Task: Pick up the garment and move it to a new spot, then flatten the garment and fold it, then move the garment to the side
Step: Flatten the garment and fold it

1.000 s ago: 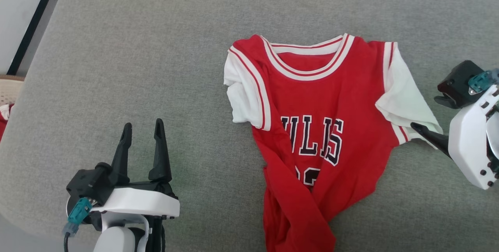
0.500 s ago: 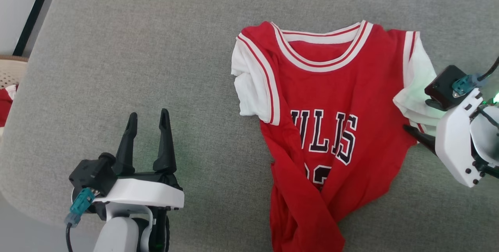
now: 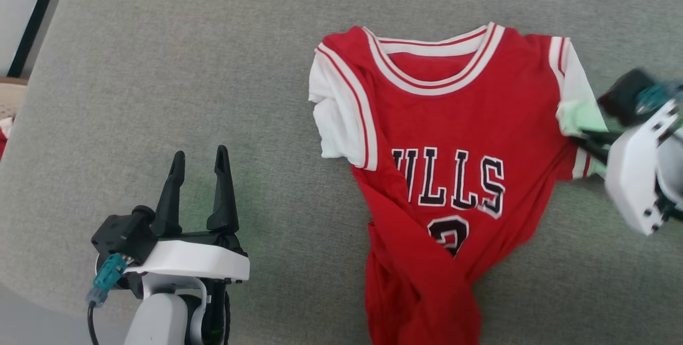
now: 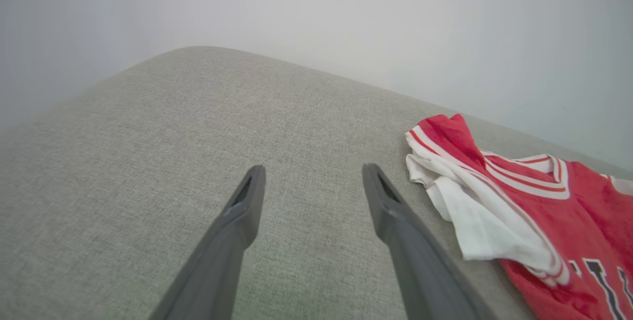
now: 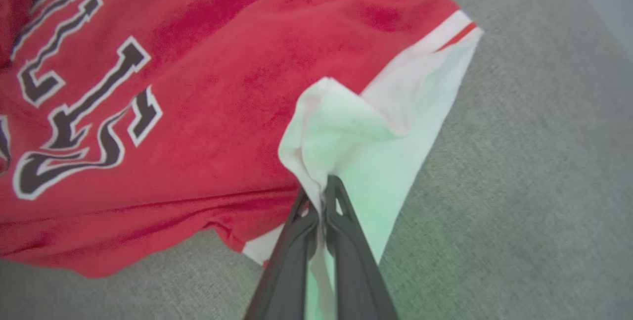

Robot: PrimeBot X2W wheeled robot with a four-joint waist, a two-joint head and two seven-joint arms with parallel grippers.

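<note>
The garment [image 3: 437, 137] lies front up on the grey cushion [image 3: 213, 67], toward the robot's right. Its collar points away from the robot, and dark letters and a number run across the chest. Its lower part is twisted and bunched at the near edge of the cushion. The left-hand sleeve [image 3: 333, 121] is crumpled in on itself. The right-hand sleeve [image 5: 356, 127] is pinched into a raised peak by the right gripper [image 5: 321, 186], whose two dark fingers are closed together on the white cloth. The left gripper [image 3: 199, 152] hovers over bare cushion, well apart from the garment, its fingers spread wide with nothing between them. A pale wall [image 4: 346, 13] rises behind the cushion.
</note>
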